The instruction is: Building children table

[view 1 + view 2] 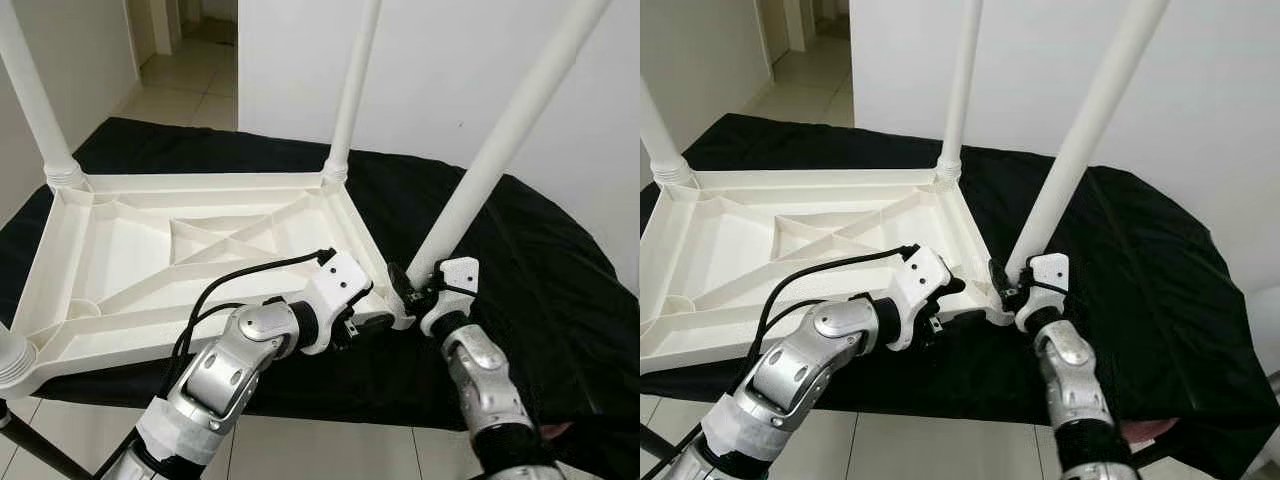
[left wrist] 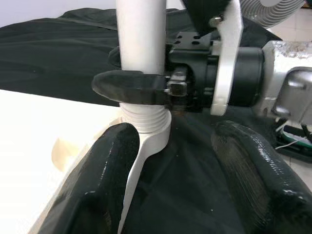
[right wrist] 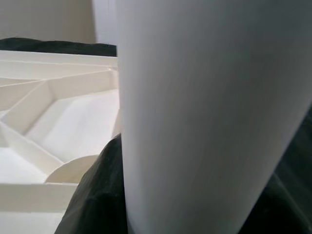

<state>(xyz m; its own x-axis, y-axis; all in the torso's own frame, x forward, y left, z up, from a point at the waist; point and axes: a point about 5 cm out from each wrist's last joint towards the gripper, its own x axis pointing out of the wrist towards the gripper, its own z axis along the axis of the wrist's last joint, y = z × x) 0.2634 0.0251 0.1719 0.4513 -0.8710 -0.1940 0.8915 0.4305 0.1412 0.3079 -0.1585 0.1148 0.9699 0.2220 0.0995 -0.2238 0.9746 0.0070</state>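
Note:
A white plastic children's table top (image 1: 130, 250) lies upside down on a black cloth. Two legs (image 1: 352, 90) stand upright at its far corners, and the stub of another shows at the near left corner (image 1: 12, 362). My right gripper (image 1: 407, 287) is shut on the base of a tilted white leg (image 1: 505, 135) at the near right corner. That leg's threaded end (image 2: 145, 120) sits at the corner socket. My left gripper (image 1: 385, 322) is open, its fingers (image 2: 105, 180) straddling the rim of that same corner beside the right gripper.
The black cloth (image 1: 520, 270) covers the low surface and hangs over its front edge. A white wall rises behind it. Tiled floor (image 1: 330, 450) lies in front, and a doorway opens at the back left (image 1: 185, 60). A fan (image 2: 280, 9) stands nearby.

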